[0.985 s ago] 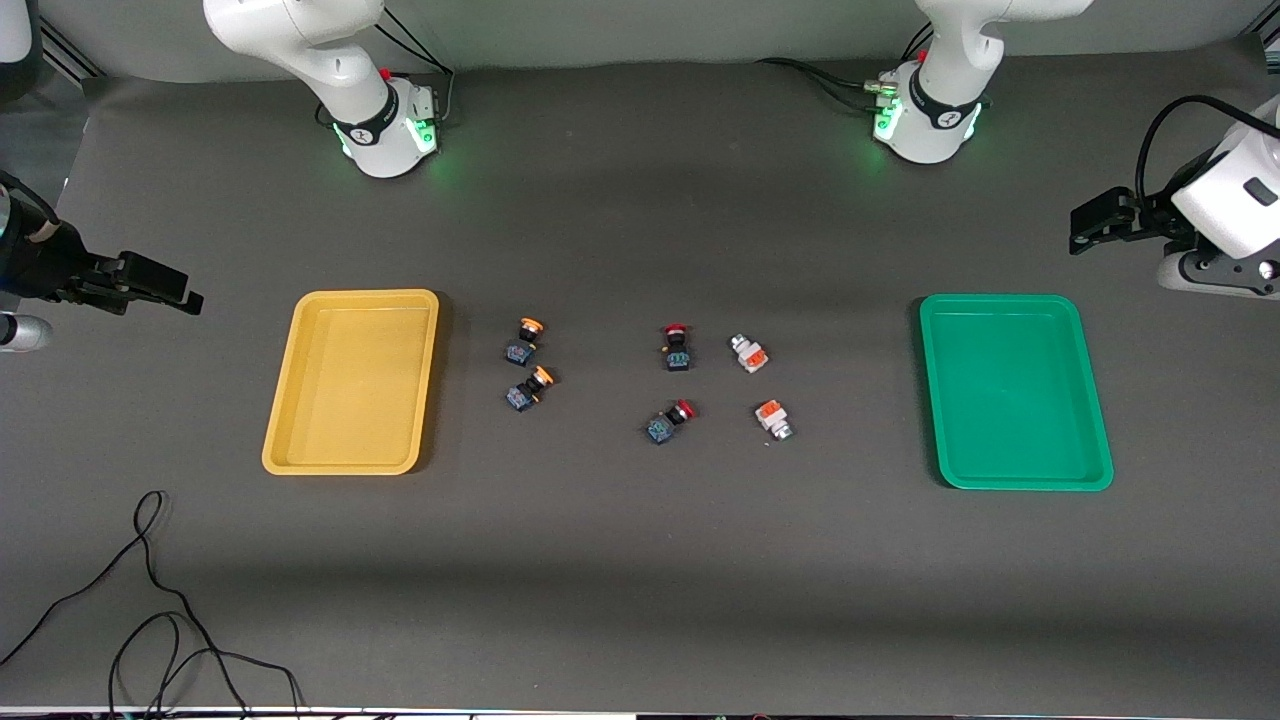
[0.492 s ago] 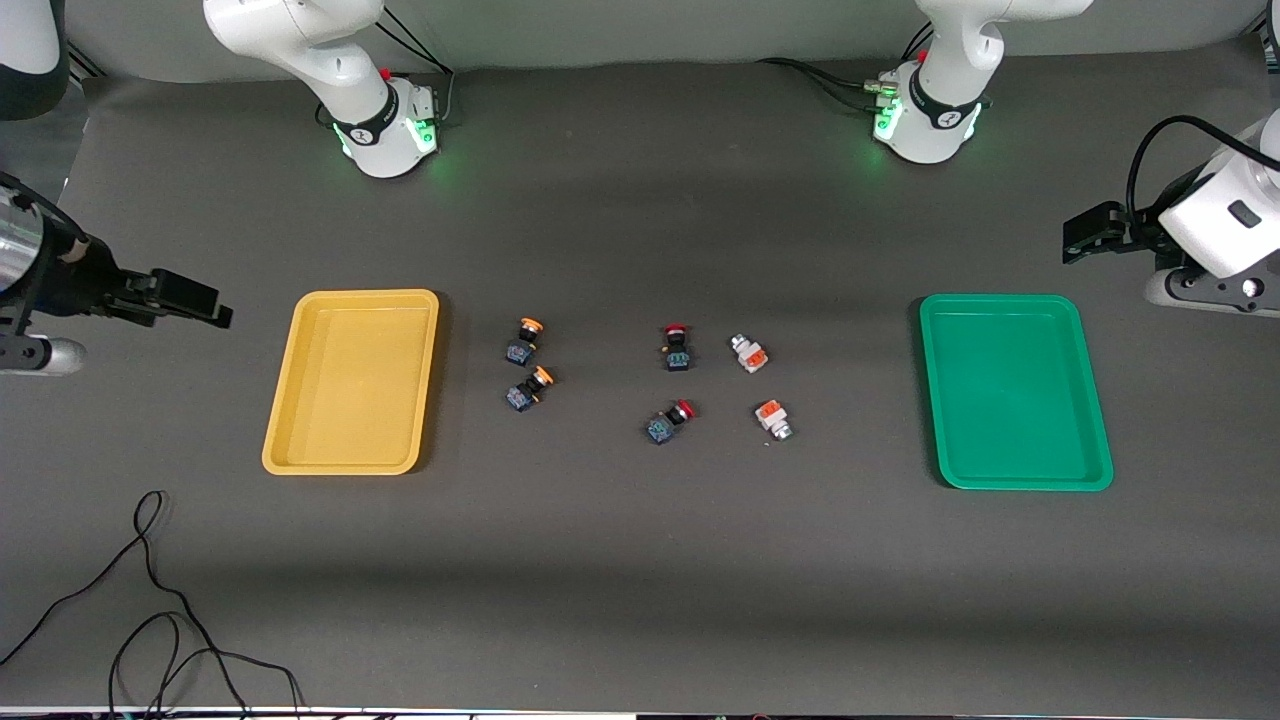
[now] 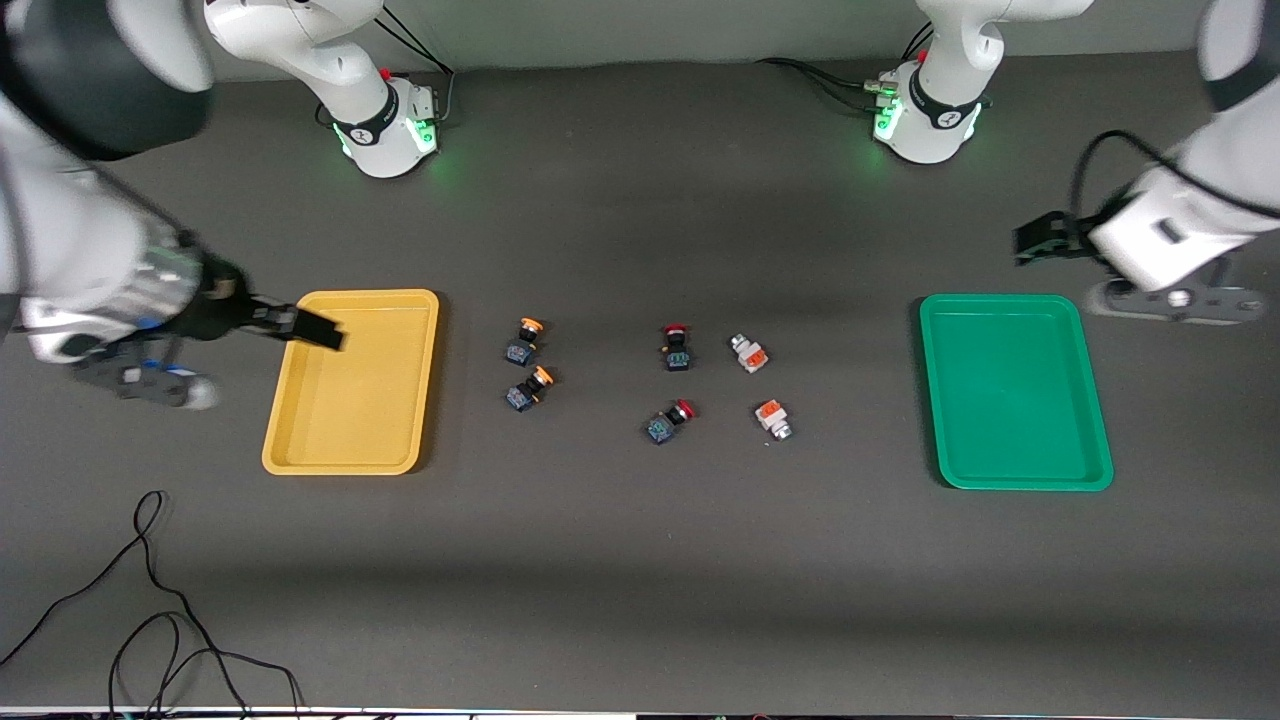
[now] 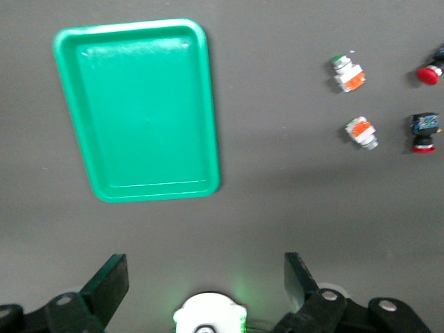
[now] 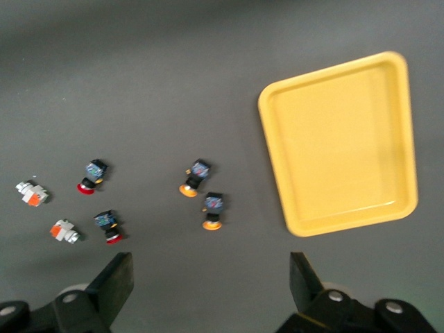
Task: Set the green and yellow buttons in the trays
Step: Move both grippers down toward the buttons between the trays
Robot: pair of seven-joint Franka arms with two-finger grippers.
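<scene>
Two orange-capped buttons lie beside the yellow tray. Two white-grey buttons lie toward the green tray. Both trays hold nothing. My right gripper is open and empty in the air over the yellow tray's corner; its wrist view shows the tray and the orange-capped buttons. My left gripper is open and empty over the table beside the green tray; its wrist view shows the tray and the white-grey buttons.
Two red-capped buttons lie between the orange-capped and the white-grey pairs. A black cable loops near the front edge at the right arm's end. The two arm bases stand at the back.
Both arms have swung in from the table's ends. The right gripper has come over the yellow tray's corner and the left gripper closer to the green tray. The buttons have not moved.
</scene>
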